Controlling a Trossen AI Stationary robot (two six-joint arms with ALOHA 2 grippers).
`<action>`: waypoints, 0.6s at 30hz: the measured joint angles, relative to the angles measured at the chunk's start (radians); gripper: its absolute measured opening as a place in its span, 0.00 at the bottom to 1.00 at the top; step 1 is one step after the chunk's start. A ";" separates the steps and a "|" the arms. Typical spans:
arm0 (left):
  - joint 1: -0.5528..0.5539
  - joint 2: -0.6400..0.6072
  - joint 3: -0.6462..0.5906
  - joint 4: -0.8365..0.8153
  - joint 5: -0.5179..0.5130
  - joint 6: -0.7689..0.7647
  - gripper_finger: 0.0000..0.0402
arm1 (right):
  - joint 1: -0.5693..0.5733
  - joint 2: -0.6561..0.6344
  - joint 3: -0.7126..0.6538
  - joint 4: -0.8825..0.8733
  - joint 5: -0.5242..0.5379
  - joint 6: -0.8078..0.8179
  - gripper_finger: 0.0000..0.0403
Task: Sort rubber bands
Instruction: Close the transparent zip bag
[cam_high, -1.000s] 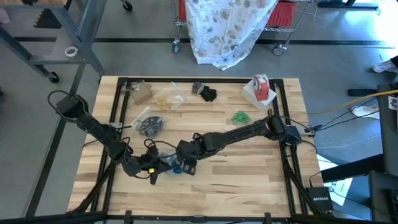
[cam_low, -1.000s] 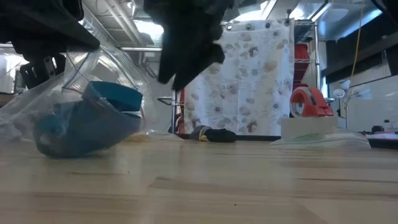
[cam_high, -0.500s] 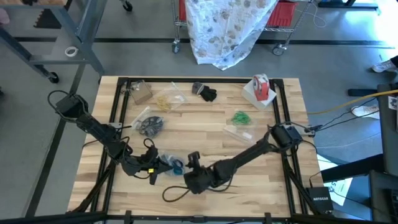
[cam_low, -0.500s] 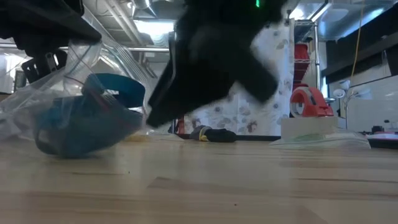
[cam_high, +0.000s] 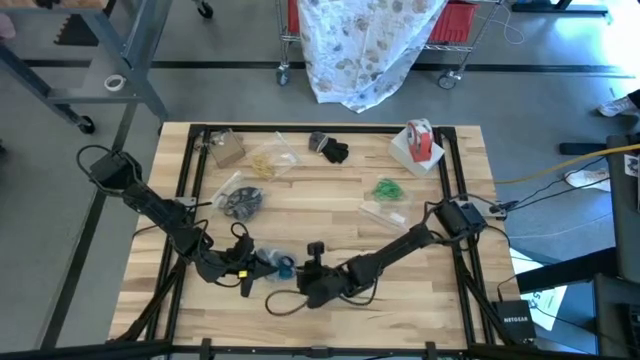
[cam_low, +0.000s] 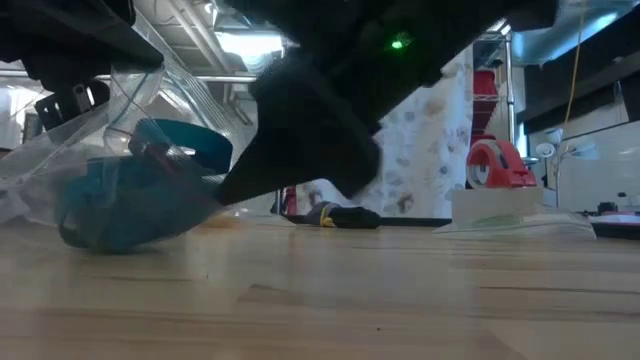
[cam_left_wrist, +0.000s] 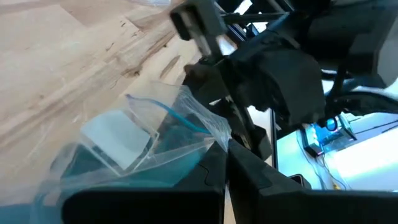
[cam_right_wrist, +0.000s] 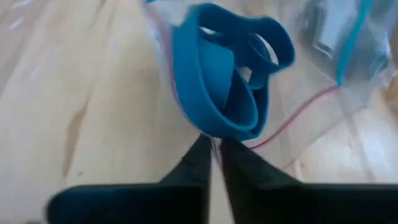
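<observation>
A clear plastic bag (cam_high: 272, 262) holding teal-blue rubber bands (cam_right_wrist: 227, 81) lies near the table's front, left of the middle. My left gripper (cam_high: 240, 266) is shut on its left side. My right gripper (cam_high: 298, 272) comes from the right and is closed at the bag's other side. In the low view the bag (cam_low: 125, 200) sags on the wood under both dark grippers. Green rubber bands (cam_high: 387, 188) lie in a clear bag at the right. Black ones (cam_high: 240, 203) and tan ones (cam_high: 265, 161) sit in bags farther back. My left gripper pinches the bag's clear plastic (cam_left_wrist: 208, 142) between its two fingers, near the bag's mouth, reaching in low from the table's left. The bag's belly rests on the table. My right gripper pinches the bag's thin edge (cam_right_wrist: 213, 138) at its fingertips, just below the teal bands, coming from the table's right. One layer or several, I cannot tell.
A red-and-white tape roll (cam_high: 420, 140) stands on a white box at the far right. Dark bits (cam_high: 330, 148) and a brown piece (cam_high: 228, 150) lie along the far edge. The green bands' clear bag (cam_high: 385, 212) lies right of centre. A black cable loop (cam_high: 285, 302) hangs from my right gripper.
My right arm has swung toward the table's near edge and dropped low, so its gripper now reaches the bag from the right and near side instead of from the far right. The bag and my left gripper have stayed in place.
</observation>
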 joint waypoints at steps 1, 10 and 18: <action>-0.003 0.000 0.000 -0.001 0.001 0.006 0.00 | -0.006 0.000 0.000 0.000 -0.016 0.015 0.04; -0.015 -0.048 0.000 -0.136 0.055 0.025 0.00 | 0.013 -0.045 0.176 -0.323 -0.149 0.143 0.00; 0.020 -0.051 0.000 -0.094 0.052 0.047 0.00 | 0.004 -0.045 0.371 -0.430 -0.290 0.149 0.00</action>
